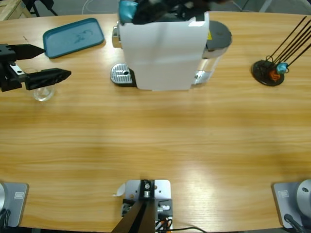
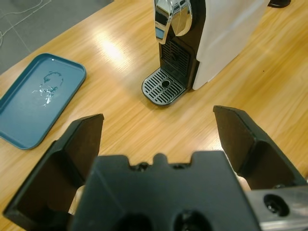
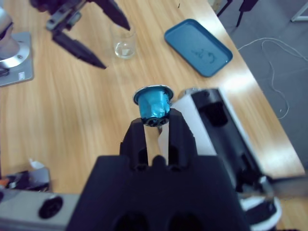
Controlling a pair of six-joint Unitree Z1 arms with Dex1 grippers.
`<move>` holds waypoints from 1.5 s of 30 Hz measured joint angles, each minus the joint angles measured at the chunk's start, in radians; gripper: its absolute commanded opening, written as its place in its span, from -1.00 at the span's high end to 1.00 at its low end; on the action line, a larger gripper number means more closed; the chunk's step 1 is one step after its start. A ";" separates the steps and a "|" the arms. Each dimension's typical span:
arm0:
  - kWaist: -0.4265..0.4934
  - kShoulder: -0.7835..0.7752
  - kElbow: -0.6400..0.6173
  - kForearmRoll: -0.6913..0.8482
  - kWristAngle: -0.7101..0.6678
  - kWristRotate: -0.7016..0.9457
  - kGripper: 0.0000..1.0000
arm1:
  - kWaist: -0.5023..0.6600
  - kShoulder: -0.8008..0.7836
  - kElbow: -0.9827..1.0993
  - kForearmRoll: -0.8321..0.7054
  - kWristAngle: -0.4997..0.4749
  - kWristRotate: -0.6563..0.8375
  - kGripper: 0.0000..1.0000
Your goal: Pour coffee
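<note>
Coffee: none visible as liquid; the small clear glass cup looks empty, and stands on the long wooden table at its left end.
Glass cup, position: between and below the spread jaws of the left gripper in the high view; whether a jaw touches it cannot be told. In the right wrist view it stands just beside that gripper.
Left gripper, state: jaws wide apart, nothing held; in its own wrist view it looks toward the machine's round metal drip grille.
Teal coffee capsule with silver rim: clamped between the tips of the right gripper, above the machine's open top.
Right gripper, high view: over the machine's top, teal capsule at its jaws.
White boxy coffee machine with chrome front: upright at the table's far middle, drip grille toward the left.
Teal rectangular plastic tray: flat at the far left, a little apart from the machine, near the cup.
Black round stand holding thin black rods: far right.
</note>
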 measured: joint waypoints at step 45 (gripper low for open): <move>0.000 -0.012 0.037 0.003 0.024 -0.007 -1.00 | -0.110 0.193 -0.144 0.079 -0.038 -0.101 -0.99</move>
